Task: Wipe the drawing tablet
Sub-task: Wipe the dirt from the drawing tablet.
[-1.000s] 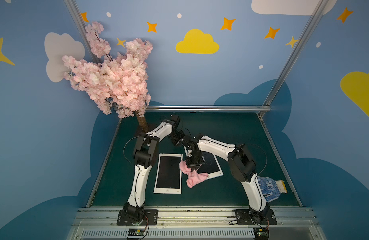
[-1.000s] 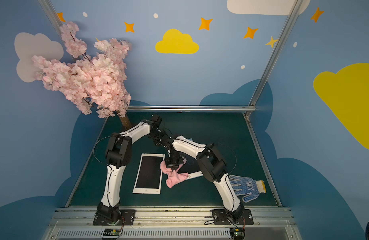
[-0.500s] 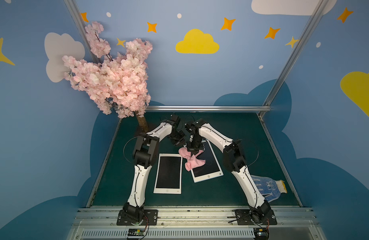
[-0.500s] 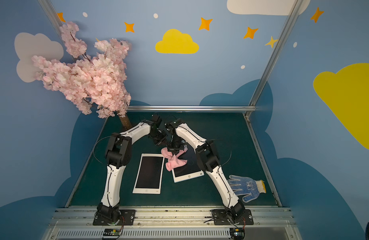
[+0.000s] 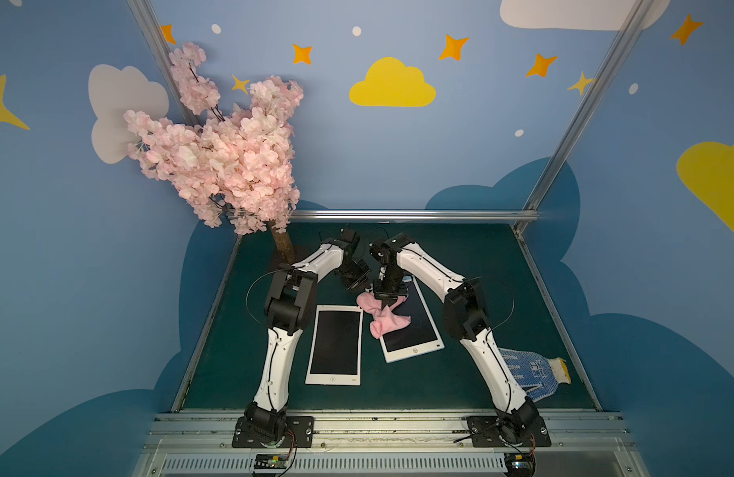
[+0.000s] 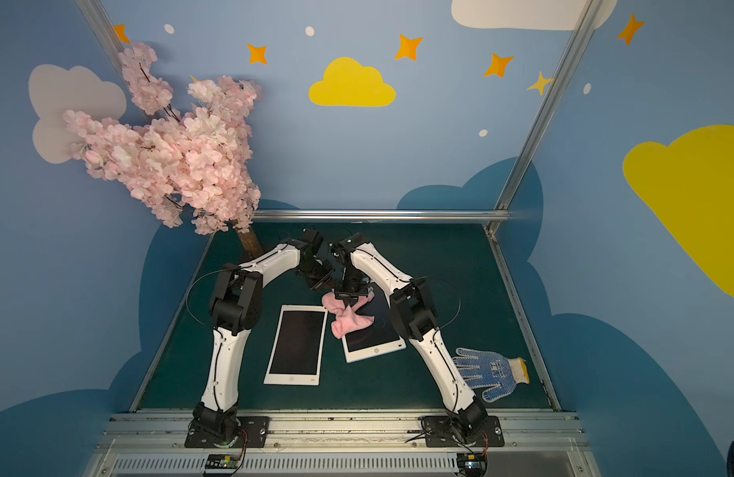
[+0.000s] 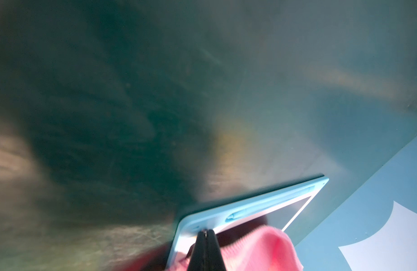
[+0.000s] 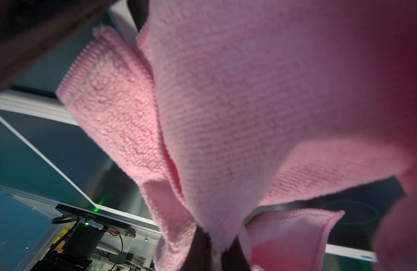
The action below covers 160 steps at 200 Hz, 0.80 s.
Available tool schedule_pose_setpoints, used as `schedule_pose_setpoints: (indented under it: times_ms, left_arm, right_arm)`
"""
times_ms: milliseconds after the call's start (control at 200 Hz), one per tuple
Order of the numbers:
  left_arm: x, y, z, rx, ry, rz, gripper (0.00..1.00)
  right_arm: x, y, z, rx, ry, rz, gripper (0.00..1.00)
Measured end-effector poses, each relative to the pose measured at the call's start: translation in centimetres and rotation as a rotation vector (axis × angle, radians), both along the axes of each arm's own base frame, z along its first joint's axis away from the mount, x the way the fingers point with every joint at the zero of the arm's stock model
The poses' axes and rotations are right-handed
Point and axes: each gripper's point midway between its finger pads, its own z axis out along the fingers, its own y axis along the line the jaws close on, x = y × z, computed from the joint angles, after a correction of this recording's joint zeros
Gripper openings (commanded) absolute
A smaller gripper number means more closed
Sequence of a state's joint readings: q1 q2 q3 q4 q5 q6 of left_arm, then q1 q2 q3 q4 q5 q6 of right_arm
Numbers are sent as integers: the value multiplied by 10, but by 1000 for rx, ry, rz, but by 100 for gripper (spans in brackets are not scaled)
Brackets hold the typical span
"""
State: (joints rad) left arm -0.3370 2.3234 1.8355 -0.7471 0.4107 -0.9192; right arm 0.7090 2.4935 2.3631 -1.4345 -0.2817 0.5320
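Top views both show one blossom tree (image 5: 225, 165) far left, two drawing tablets (white tablet (image 5: 336, 342) left, blue-rimmed tablet (image 5: 417, 334) right), one glove (image 5: 530, 369) near right, and one pink cloth (image 5: 384, 321) covering the blue-rimmed tablet's far-left part, pinched by the right gripper (image 5: 388, 300); the left gripper (image 5: 357, 285), jaws together, sits beside it.

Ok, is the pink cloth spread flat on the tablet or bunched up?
Bunched. The pink cloth hangs in folds from the right gripper, shut on it, and trails crumpled over the blue-edged tablet.
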Motion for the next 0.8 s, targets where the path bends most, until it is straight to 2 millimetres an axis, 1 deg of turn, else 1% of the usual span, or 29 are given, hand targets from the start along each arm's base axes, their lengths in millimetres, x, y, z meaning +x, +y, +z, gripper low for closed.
schedule_pose_setpoints:
  times_ms: [50, 100, 210, 285, 330, 425, 491, 576, 646, 721, 801]
  left_arm:
    - [-1, 0, 0, -1, -1, 0, 5]
    - [-2, 1, 0, -1, -1, 0, 7]
    - [-4, 1, -1, -4, -2, -1, 11]
    - [-4, 1, 0, -7, -9, 0, 13]
    - [-5, 1, 0, -7, -12, -1, 15]
    - [-5, 0, 1, -5, -18, -7, 17]
    - [-6, 0, 2, 0, -25, -14, 19]
    - [-7, 0, 3, 11, -35, -24, 25]
    - [-7, -1, 4, 20, -47, -37, 25]
    - [-8, -2, 5, 28, -52, -53, 26]
    - [-7, -4, 7, 55, -57, -92, 20]
  right_arm:
    - [2, -1, 8, 8, -35, 24, 0]
    - [7, -2, 21, 25, -84, 49, 0]
    - [16, 2, 47, 82, -174, 90, 0]
    - [23, 5, 54, 111, -205, 99, 0]
    - [26, 6, 54, 118, -211, 99, 0]
    - [25, 6, 47, 116, -198, 101, 0]
    - [22, 4, 38, 107, -181, 100, 0]
    - [15, 0, 23, 89, -145, 93, 0]
    - [12, -3, 15, 76, -124, 86, 0]
    - [12, -2, 14, 77, -120, 82, 0]
    - [13, -1, 14, 88, -125, 79, 0]
